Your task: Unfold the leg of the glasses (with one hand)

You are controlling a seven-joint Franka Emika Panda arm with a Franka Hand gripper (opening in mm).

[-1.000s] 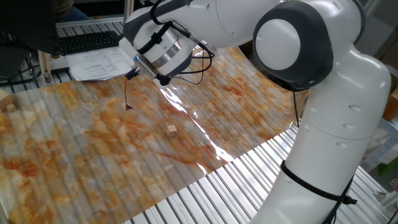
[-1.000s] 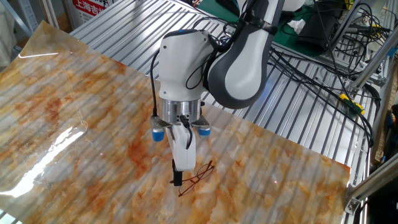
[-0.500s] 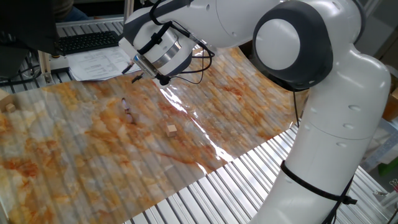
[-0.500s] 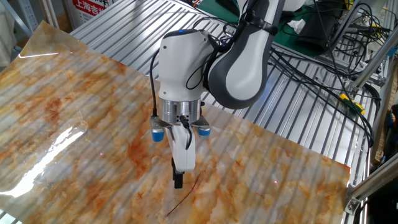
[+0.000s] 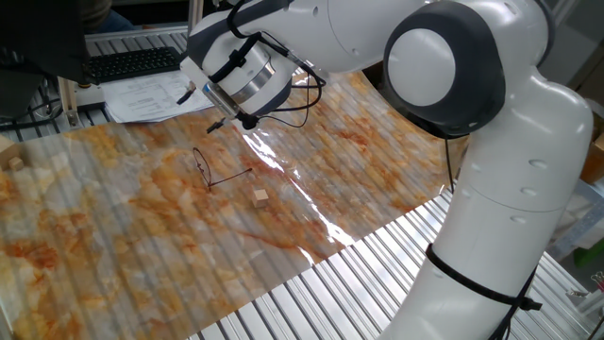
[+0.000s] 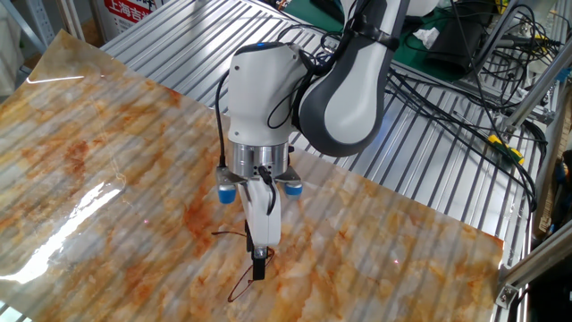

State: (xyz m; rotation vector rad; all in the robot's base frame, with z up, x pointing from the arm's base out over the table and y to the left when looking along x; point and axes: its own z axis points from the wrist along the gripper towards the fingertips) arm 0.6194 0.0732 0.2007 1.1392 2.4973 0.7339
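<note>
**Glasses down on the mat, one leg swung out**

And there's the change: a second ago the glasses hung from the pincer as a thin dark line, half a second ago they were dropping, and now the glasses (image 5: 205, 167) lie free on the marbled mat (image 5: 113, 217), with the leg (image 5: 232, 177) stretched out from the frame toward the wooden cube.

We start at the gripper (image 5: 219, 124). It hovers above the mat, up and to the right of the glasses in the one fixed view, holding nothing that we can see. Whether its jaws stand wide or narrow, we cannot tell; the fingertips are too small and dark here. In the other fixed view the gripper (image 6: 258, 266) hangs right over the glasses (image 6: 238, 288), and a thin wire (image 6: 231, 234) shows just left of it.

Our read is that this leg looks unfolded, so the job now is a clean retreat: rise straight up, no sideways drag, since such a light wire frame will skid or flip at the slightest brush.

The count, working outward from the glasses: one pair of glasses, one leg clearly out, one small wooden cube (image 5: 260, 196) just beside the leg's tip, and a second tan block (image 5: 13, 162) well apart at the mat's left edge.
</note>
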